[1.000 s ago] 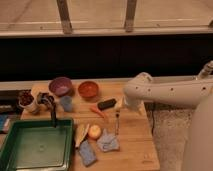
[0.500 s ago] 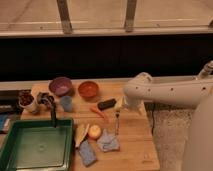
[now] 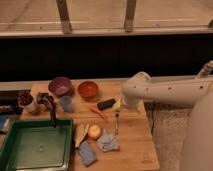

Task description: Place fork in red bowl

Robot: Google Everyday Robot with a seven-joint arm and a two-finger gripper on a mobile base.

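The red bowl (image 3: 88, 89) stands at the back middle of the wooden table (image 3: 135, 145), with nothing showing inside it. The fork (image 3: 116, 123) is a thin dark rod lying front to back, right of the table's middle, in front and to the right of the bowl. My gripper (image 3: 119, 107) comes in from the right on a white arm and sits over the fork's far end. The contact between the gripper and the fork is hidden.
A purple bowl (image 3: 60, 86) stands left of the red one. A black block (image 3: 106, 104) and an orange carrot piece (image 3: 98, 111) lie between bowl and fork. A green basin (image 3: 35, 147) with a dark faucet (image 3: 51, 111) fills the front left. An apple (image 3: 94, 131), a blue cloth (image 3: 107, 142), a sponge (image 3: 87, 153) and a blue cup (image 3: 66, 103) lie nearby.
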